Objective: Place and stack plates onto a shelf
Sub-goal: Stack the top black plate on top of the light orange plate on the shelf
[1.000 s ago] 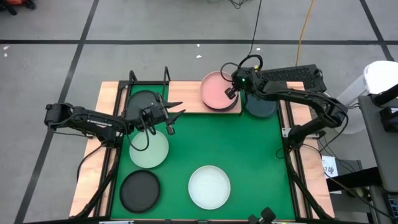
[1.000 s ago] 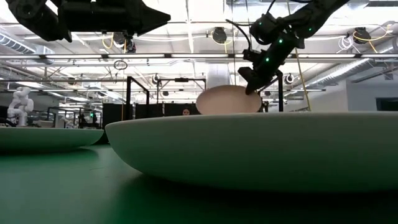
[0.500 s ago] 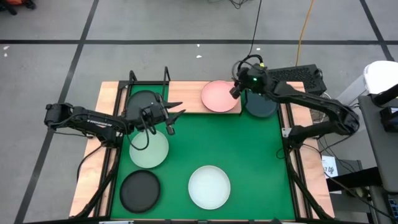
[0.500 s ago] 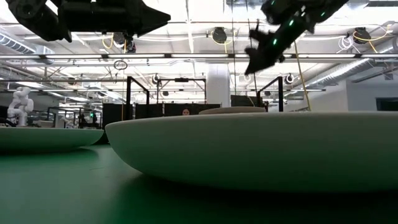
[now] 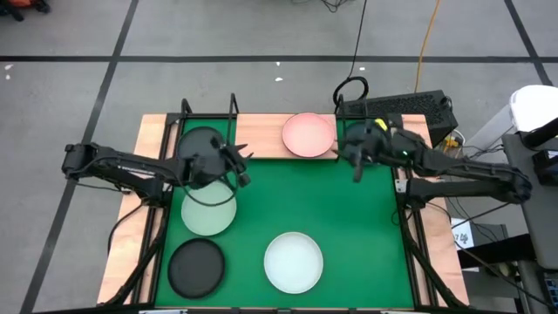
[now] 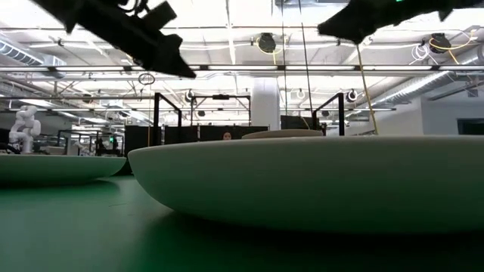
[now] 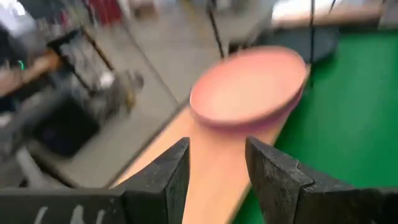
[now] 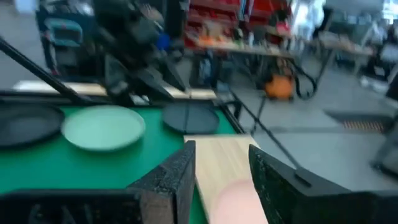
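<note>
The light pink plate (image 5: 308, 133) lies flat on the right part of the wooden shelf (image 5: 261, 135). A black plate (image 5: 200, 139) lies beyond the shelf's left end. On the green mat lie a pale green plate (image 5: 209, 211), a black plate (image 5: 196, 266) and a white plate (image 5: 294, 261). My left gripper (image 5: 241, 166) hovers open by the shelf's near left corner and holds nothing. My right gripper (image 5: 356, 168) hangs open and holds nothing, just right of the shelf's right end, apart from the pink plate (image 8: 233, 205).
A dark grey plate (image 7: 295, 40) lies beyond the shelf's right end, partly under my right arm. Thin black rods (image 5: 234, 106) stand up at the shelf's far left. The green mat (image 5: 349, 227) is bare between the white plate and my right arm.
My right gripper has let go of the pink plate, risen and drawn back toward the table's right and near side. The plate, tilted a second ago with one edge on the shelf, now lies flat on it. My left gripper has tipped downward.
</note>
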Robot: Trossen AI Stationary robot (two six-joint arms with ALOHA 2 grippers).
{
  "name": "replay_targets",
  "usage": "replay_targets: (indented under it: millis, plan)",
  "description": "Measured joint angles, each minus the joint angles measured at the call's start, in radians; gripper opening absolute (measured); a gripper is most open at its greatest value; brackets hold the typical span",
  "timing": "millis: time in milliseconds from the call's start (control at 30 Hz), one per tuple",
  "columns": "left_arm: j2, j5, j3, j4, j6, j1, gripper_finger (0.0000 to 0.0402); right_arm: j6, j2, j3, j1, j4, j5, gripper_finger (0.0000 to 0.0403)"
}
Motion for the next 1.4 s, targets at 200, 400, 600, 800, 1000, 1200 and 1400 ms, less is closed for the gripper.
replay_targets:
  millis: [200, 400, 600, 800, 1000, 1200, 1400]
  plan:
    - [0.01, -0.002, 0.189, -0.63, -0.333, 0.015, 0.0161, 0.027, -0.146, -0.099, 0.07, 0.053, 0.001, 0.013]
    - [0.009, 0.059, 0.25, -1.021, -0.595, 0.071, 0.0161, -0.012, -0.177, -0.14, 0.127, 0.052, -0.051, 0.013]
    - [0.01, 0.217, 0.219, -1.051, -0.579, 0.202, 0.0161, -0.028, -0.177, -0.154, 0.15, 0.048, -0.051, 0.013]
    - [0.025, 0.319, 0.218, -1.066, -0.559, 0.304, 0.0161, -0.039, -0.177, -0.157, 0.167, -0.011, -0.051, 0.013]
    - [0.154, 0.435, 0.217, -1.071, -0.421, 0.386, 0.0161, -0.05, -0.177, -0.157, 0.187, -0.014, -0.052, 0.013]
    - [0.274, 0.401, 0.215, -1.078, -0.372, 0.41, 0.0161, -0.05, -0.177, -0.157, 0.201, 0.005, -0.052, 0.013]
    - [0.338, 0.395, 0.215, -1.07, -0.352, 0.42, 0.0161, -0.067, -0.177, -0.157, 0.201, 0.023, -0.05, 0.013]
